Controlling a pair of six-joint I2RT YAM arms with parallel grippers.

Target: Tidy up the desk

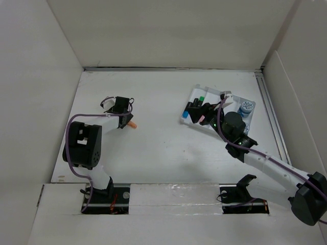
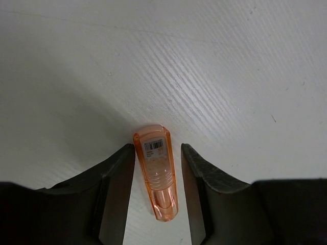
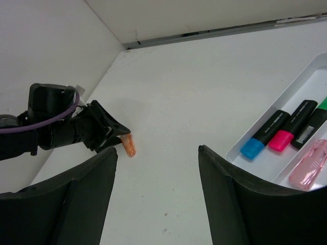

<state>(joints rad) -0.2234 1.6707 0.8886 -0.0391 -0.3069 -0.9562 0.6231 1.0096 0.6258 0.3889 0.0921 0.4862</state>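
right, the left hand point(image 1: 129, 122) point(image 2: 158, 153) is low over the counter point(image 1: 163, 153) point(image 2: 230, 71) point(image 3: 204, 87), toward the left edge and about midway between the near and far edges. its fingers are apart, straddling a small translucent orange case point(image 1: 132, 124) point(image 2: 156, 178) point(image 3: 130, 147) with a barcode label. the case lies flat on the counter between them, and there's a clear gap on one side. on the other side it's so close i can't tell if they touch. now over toward the far right corner, the right hand point(image 1: 202, 113) point(image 3: 156, 153) hangs with its fingers spread wide and nothing between them, at the near-left side of a white tray point(image 1: 193, 98) point(image 3: 271, 118). in that tray three highlighters lie side by side: a blue-capped one point(image 3: 264, 135), a pink-capped one point(image 3: 293, 125) and a green one point(image 3: 320, 113). a clear pink case point(image 3: 309, 164) sits in the next compartment over.
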